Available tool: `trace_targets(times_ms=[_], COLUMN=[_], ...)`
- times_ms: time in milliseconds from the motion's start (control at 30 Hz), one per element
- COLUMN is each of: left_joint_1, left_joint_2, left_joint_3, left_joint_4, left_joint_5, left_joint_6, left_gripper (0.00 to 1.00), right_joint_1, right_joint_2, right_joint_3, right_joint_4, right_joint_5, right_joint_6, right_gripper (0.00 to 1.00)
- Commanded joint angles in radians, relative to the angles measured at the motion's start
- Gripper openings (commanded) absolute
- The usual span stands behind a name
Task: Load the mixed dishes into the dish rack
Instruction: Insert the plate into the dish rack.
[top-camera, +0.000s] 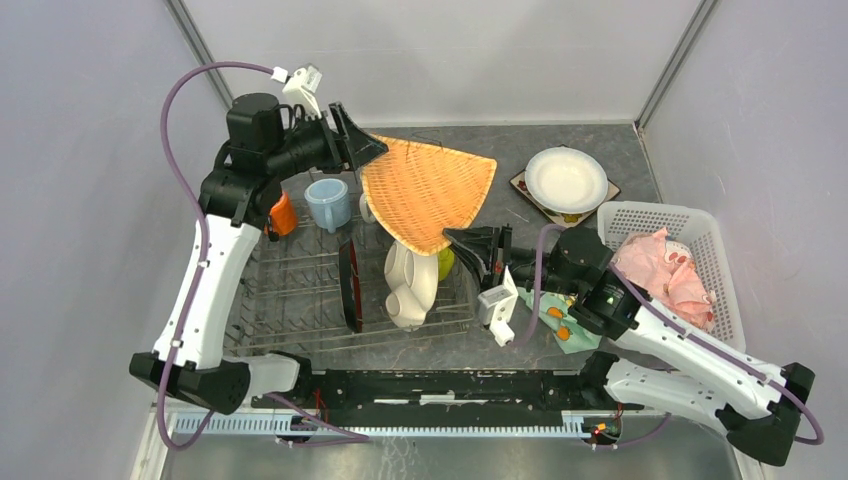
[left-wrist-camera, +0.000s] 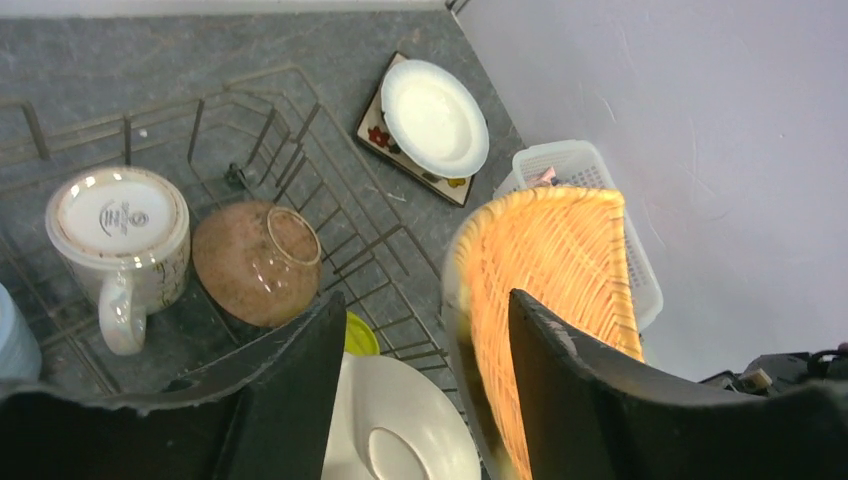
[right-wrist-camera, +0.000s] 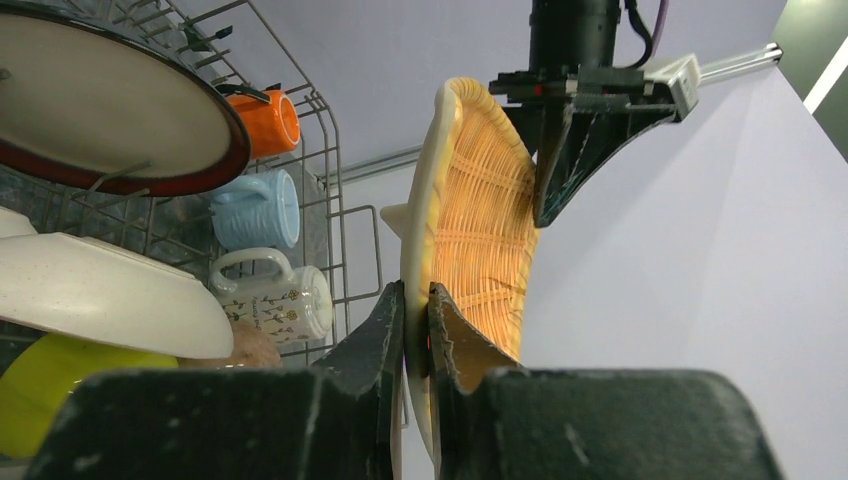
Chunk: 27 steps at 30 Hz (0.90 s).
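Both arms meet at the woven tan plate, which hangs roughly flat in the air over the right end of the dish rack. Right gripper is pinched tight on its near rim. Left gripper sits at the far rim, jaws spread with the edge in the gap.
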<state>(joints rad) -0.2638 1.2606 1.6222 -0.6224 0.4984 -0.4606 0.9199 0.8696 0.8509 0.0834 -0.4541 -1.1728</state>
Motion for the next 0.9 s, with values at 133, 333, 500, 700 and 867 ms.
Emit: trace_targets(times_ms=[133,333,500,700,867], left_joint_1=[0.004,0.005,0.008,0.009,0.009], left_joint_2=[0.019,-0.02,-0.096,-0.179,-0.24], left_joint_3=[-0.012,-0.038,-0.054,-0.055,-0.035], left_joint_4=[0.009,0.044,0.044,0.037,0.009], left_joint_5=[-0.006,-0.026,-0.151,-0.32,-0.504], left_joint_6=[0.008,-0.005,-0.012,-0.003,0.056], left_gripper=[0.35,0.02,0.02,0.02,0.02], right_joint_1=[0.04,0.046,0.046,0.047,0.047], right_joint_2=[-0.008,-0.013,-0.026,-0.07,-0.127], right_joint_3=[0.036,-0.005,-0.083,-0.199,-0.253], right_joint_4=[0.07,0.107,0.161,0.236,0.269], right_joint_5=[0.028,0.038,0.059,0.055,0.123], right_joint_6=[-0.098,-0.02,0.117,0.242,0.327], right_gripper=[0.0,0.12,0.59,0.96,0.98])
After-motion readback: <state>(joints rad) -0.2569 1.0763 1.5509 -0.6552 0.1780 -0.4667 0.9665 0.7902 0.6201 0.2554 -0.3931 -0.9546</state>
